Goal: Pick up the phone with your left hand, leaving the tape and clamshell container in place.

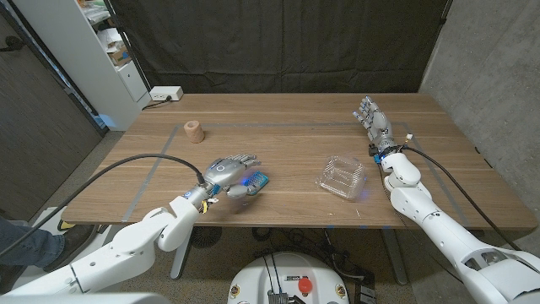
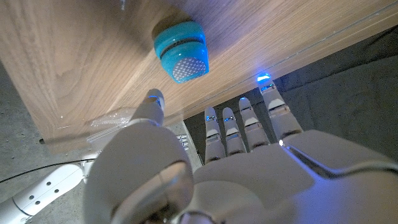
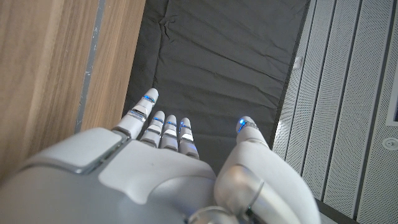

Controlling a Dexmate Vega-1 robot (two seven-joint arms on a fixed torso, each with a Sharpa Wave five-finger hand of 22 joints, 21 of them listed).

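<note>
- Two arms reach in over the wooden worktop [image 1: 287, 139] from the near corners, each ending in a robot hand.
- The left robot hand [image 1: 229, 168] sits near the front edge, left of centre, back upward, its fingers stretched toward the right over the phone [image 1: 253, 182].
- The phone, in a light blue case, lies on the worktop just under and beside those fingers; its right end sticks out past them. Whether the fingers actually grip it or only touch it cannot be told from the head view.
- In the left wrist view the fingers [image 2: 249, 124] are straight and side by side, the thumb [image 2: 152, 102] apart from them, with the blue end of the phone [image 2: 181, 50] beyond the fingertips and clear of them.
- The clear clamshell container [image 1: 342, 176] stands right of centre, well apart from the phone and near the right forearm.
- The roll of tape [image 1: 194, 131] stands on the far left part of the worktop, well apart from both.
- The right robot hand [image 1: 373, 120] is at the far right, fingers extended and slightly spread, holding nothing; the right wrist view shows its fingers [image 3: 163, 127] straight, the thumb [image 3: 247, 134] apart.
</note>
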